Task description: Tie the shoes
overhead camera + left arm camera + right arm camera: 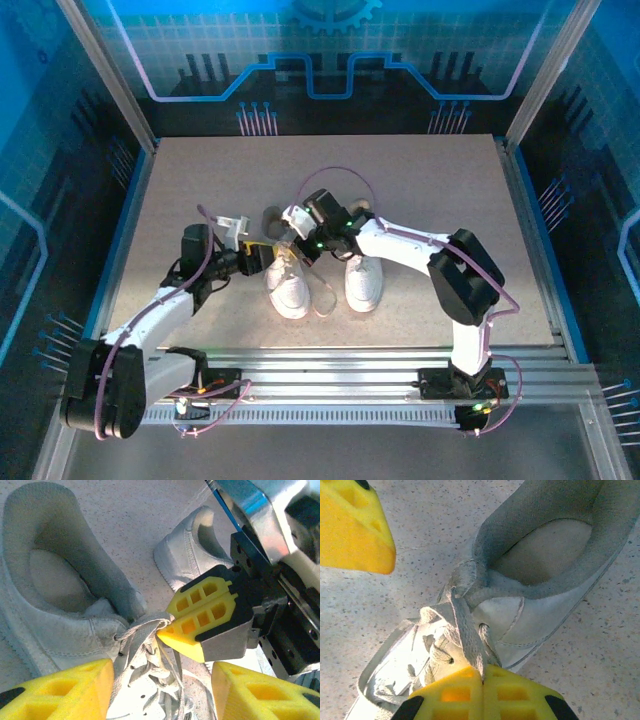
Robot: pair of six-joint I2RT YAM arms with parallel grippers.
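Observation:
Two white shoes lie side by side mid-table, the left shoe (289, 290) and the right shoe (363, 281). My right gripper (482, 676) is shut on a flat white lace (465, 630) of the left shoe (540, 600), pulling it taut just above the tongue. The left wrist view shows those shut yellow fingers (200, 617) pinching the lace (142, 626). My left gripper (160, 692) is open, its fingers straddling the loose laces over the shoe's eyelets, with nothing held. The other shoe (192, 555) lies to the right.
The shoes rest on a speckled beige tabletop (200, 190) with open room all round. A metal rail (330, 365) runs along the near edge. Both arms (420, 245) lean in over the left shoe, close together.

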